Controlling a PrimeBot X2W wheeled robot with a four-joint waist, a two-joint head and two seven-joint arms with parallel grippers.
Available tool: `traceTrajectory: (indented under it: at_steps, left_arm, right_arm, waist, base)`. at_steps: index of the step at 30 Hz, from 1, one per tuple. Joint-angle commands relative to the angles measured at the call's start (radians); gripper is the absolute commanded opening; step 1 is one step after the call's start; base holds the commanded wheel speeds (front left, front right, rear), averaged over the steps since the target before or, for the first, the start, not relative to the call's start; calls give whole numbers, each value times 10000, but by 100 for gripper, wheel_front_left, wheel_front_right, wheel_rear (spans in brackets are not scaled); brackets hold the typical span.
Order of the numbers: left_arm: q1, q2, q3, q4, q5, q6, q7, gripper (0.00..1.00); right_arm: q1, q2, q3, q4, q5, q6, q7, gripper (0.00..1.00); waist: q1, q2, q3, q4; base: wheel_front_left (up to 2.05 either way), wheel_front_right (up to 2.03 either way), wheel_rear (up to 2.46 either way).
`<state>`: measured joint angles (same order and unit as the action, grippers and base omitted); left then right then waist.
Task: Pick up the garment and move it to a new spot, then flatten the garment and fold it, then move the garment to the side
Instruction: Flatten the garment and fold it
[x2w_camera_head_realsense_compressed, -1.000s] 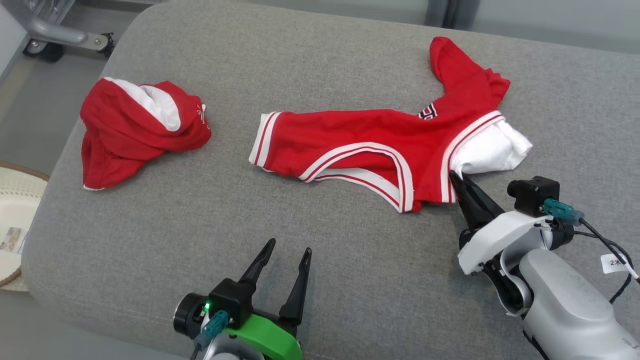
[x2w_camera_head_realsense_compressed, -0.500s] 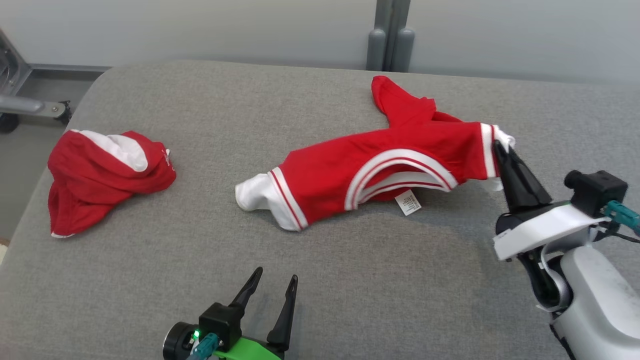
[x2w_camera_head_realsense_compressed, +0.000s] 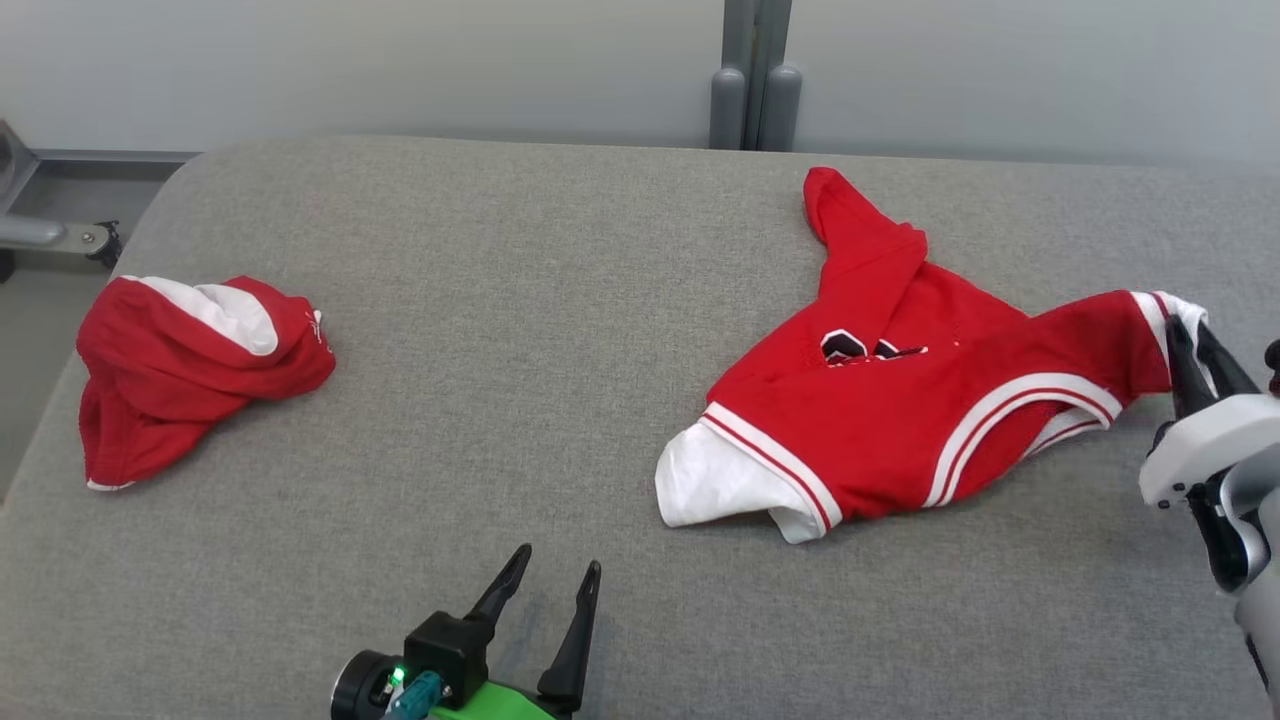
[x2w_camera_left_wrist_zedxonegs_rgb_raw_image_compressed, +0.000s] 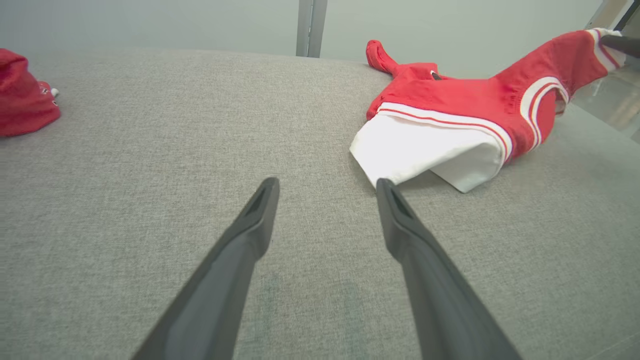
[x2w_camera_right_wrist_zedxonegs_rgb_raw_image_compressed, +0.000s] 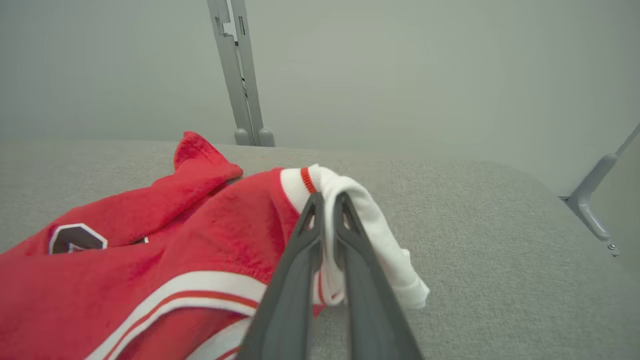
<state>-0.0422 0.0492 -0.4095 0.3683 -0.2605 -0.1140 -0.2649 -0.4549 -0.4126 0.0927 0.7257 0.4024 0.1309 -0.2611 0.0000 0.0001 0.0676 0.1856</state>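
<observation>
Red garment (x2w_camera_head_realsense_compressed: 900, 410) lies on grey cushion (x2w_camera_head_realsense_compressed: 500, 300), white cuff (x2w_camera_right_wrist_zedxonegs_rgb_raw_image_compressed: 362, 212) pinched by right gripper (x2w_camera_head_realsense_compressed: 1186, 328); left gripper (x2w_camera_head_realsense_compressed: 560, 557) stands wide apart, empty.

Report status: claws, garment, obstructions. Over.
Right claw shut on garment cuff. Left claw open, empty. Garment mostly on cushion, cuff end raised. Second red garment far left, apart.

Grey cushion (x2w_camera_head_realsense_compressed: 480, 300), fabric top, rounded corners. Crumpled red cloth (x2w_camera_head_realsense_compressed: 190, 365) with its white lining showing lies at 9 o'clock on the cushion, alone. Grey post (x2w_camera_head_realsense_compressed: 745, 75) stands upright at 12 o'clock behind the far edge, against a pale wall (x2w_camera_head_realsense_compressed: 400, 70). Metal frame (x2w_camera_head_realsense_compressed: 45, 232) with a small black wheel (x2w_camera_head_realsense_compressed: 108, 243) at 10 o'clock, on the floor (x2w_camera_head_realsense_compressed: 30, 330).
</observation>
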Motion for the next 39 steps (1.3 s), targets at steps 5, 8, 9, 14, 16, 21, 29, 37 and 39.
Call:
traceTrajectory:
  at_steps: [5,8,9,14,16,21,29,37,39]
  left_arm:
    - [21,27,72,18,-45,26,8,100]
    - [14,26,48,-48,-120,72,8,100]
    - [-3,26,23,-65,-145,76,8,100]
    - [-197,27,-136,-138,-229,140,8,100]
    - [-261,27,-231,-151,-267,144,8,100]
    - [-354,27,-307,-187,-389,197,8,100]
    - [-148,26,-231,-134,-489,281,8,100]
    - [-197,26,-128,-327,-445,315,8,100]
    - [-138,26,-1,-368,-375,326,8,100]
  right_arm:
    - [-679,331,645,348,-267,-6,-42,100]
    - [-374,510,1266,-564,-191,-6,-40,100]
    - [-275,578,1491,-864,-149,-6,-41,100]
    - [113,916,3756,-2063,536,-9,-43,100]
    - [60,828,4900,-2189,945,-8,-42,100]
    - [-268,607,6531,-1936,1553,-8,-18,100]
    - [-762,438,7981,-679,1638,-8,-22,50]
    - [-1025,242,7383,-1296,1589,-8,-40,0]
    - [-698,39,6918,-2056,1330,-8,-40,0]
  waist:
    - [0,-1,94,98]
    - [0,-1,142,34]
    - [0,-1,166,17]
    - [0,-1,312,33]
    - [0,-1,381,113]
    - [0,-1,485,360]
    - [0,-1,563,565]
    - [0,-1,479,156]
    - [0,-1,361,-244]
  base:
    - [0,0,0]
    - [0,0,0]
    - [0,0,0]
    - [0,0,0]
    - [0,0,0]
    - [0,0,0]
    - [0,0,0]
    - [0,0,0]
    - [0,0,0]
